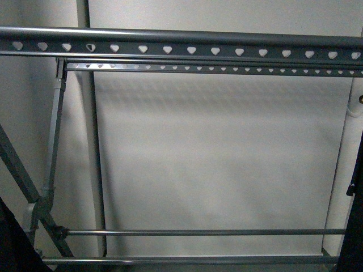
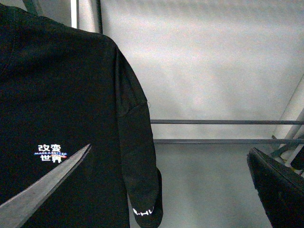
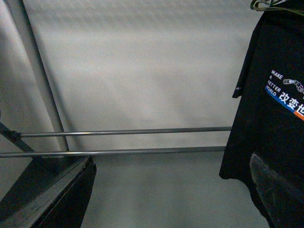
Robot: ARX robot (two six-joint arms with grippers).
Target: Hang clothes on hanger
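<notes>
The grey rack [image 1: 181,38] spans the front view, with two top rails punched with heart holes. A black T-shirt [image 2: 57,95] with small white Chinese characters hangs beside my left gripper [image 2: 169,148], which is open and empty; its one finger [image 2: 42,192] overlaps the shirt in the picture. In the right wrist view a black T-shirt [image 3: 270,118] printed "MAKE A BETTER WORLD" hangs from a shiny coat hanger [image 3: 266,4]. My right gripper [image 3: 171,156] is open and empty beside it. I cannot tell whether both views show one shirt.
A pale wall [image 1: 215,158] stands behind the rack. Two thin lower bars [image 1: 198,232] cross near the bottom, and a diagonal brace [image 1: 51,164] and upright post [image 1: 93,141] stand at the left. Dark shapes sit at the bottom left [image 1: 11,243] and right edge [image 1: 354,226].
</notes>
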